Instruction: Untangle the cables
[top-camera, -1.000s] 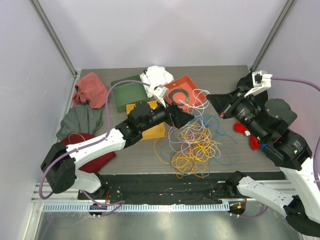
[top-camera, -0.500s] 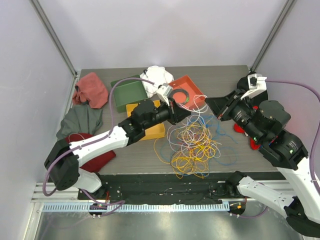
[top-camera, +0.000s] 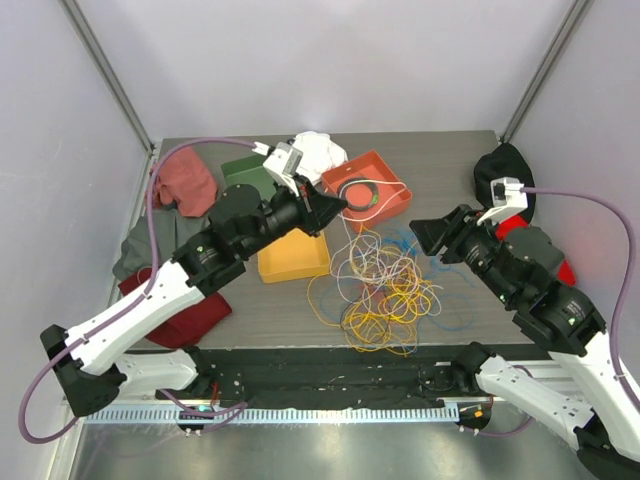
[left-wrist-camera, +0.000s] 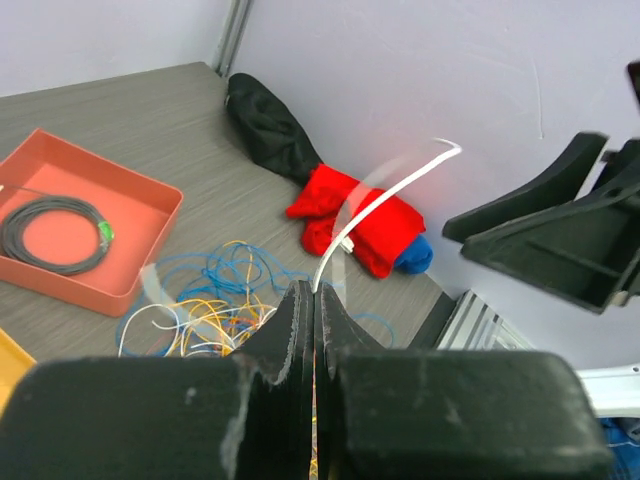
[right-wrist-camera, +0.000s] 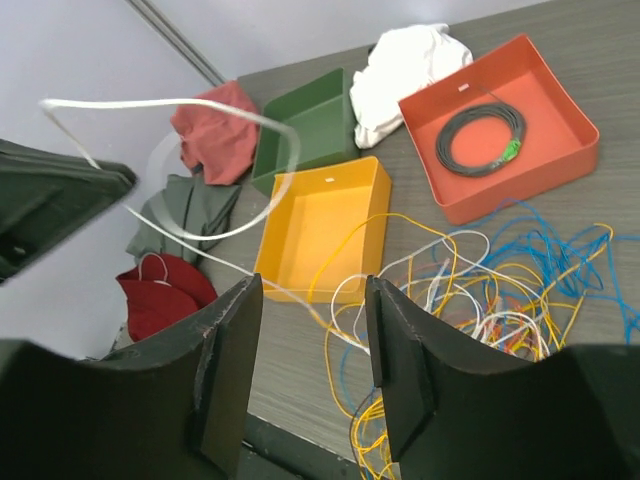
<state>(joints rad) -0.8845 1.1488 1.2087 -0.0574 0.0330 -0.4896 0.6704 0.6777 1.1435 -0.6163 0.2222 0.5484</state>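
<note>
The cables (top-camera: 385, 290) lie in a loose tangle of yellow, white, blue and orange loops on the middle of the table, also visible in the right wrist view (right-wrist-camera: 480, 290). My left gripper (top-camera: 335, 205) hovers above the heap's far left side, shut on a white cable (left-wrist-camera: 385, 195) that leaves its tips (left-wrist-camera: 315, 290) and curves upward. The same white cable (right-wrist-camera: 200, 110) arcs through the air in the right wrist view. My right gripper (top-camera: 420, 232) hangs over the heap's right side, open (right-wrist-camera: 312, 295), with nothing between its fingers.
An orange tray (top-camera: 392, 180) holding a black coil, a yellow tray (top-camera: 293, 257) and a green tray (top-camera: 245, 178) stand behind and left of the heap. A white cloth (top-camera: 315, 150), red cloth (top-camera: 185, 180), grey cloth (top-camera: 160, 240) and black cloth (top-camera: 500, 165) ring the table.
My left gripper shut on the white cable and rose up and to the left with it. My right gripper opened and moved down.
</note>
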